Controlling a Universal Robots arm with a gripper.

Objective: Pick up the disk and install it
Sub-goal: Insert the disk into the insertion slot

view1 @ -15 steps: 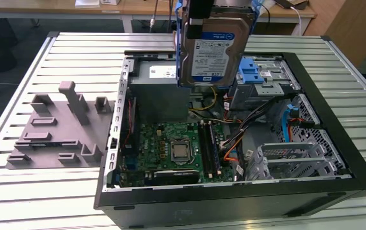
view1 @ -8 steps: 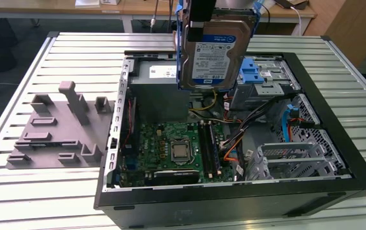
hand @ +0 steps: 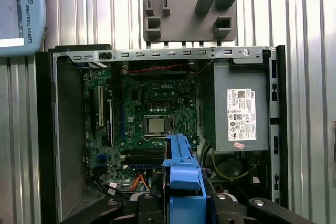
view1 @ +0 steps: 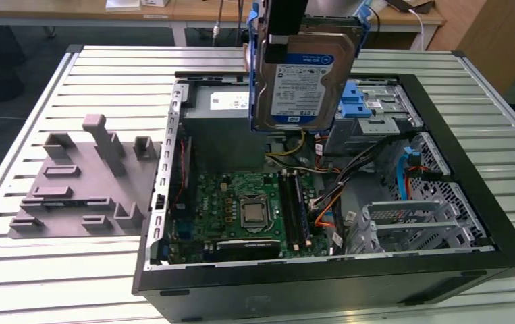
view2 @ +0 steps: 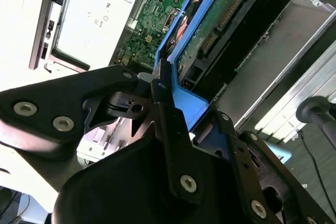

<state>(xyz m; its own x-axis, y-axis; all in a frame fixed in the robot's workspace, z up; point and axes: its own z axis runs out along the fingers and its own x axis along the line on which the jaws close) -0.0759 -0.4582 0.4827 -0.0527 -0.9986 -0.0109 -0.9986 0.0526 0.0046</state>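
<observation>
On the slatted table (view1: 23, 270), at the exterior view's left, a grey moulded fixture (view1: 82, 179) lies right beside the computer case. The open computer case (view1: 329, 283) takes up the centre and right of that frame, with the motherboard (view1: 244, 209) exposed at lower centre and the grey power supply (view1: 221, 104) at upper centre-left. Just right of that, at upper centre, the disk (view1: 304, 77) is held on edge above the case, label outward. The jaws of the gripper (view1: 287, 30) are closed on its blue carrier (view2: 184, 103), seen clamped in the second wrist view. Further right stand the drive cage with the blue latch (view1: 362, 101) and the metal bays (view1: 424, 216), with loose cables (view1: 329, 202) near them. The step in hand is judged to be the carry toward a bay, though which bay cannot be told. It would be done well if the disk were squared to the rails while above the case and the cables were avoided.
</observation>
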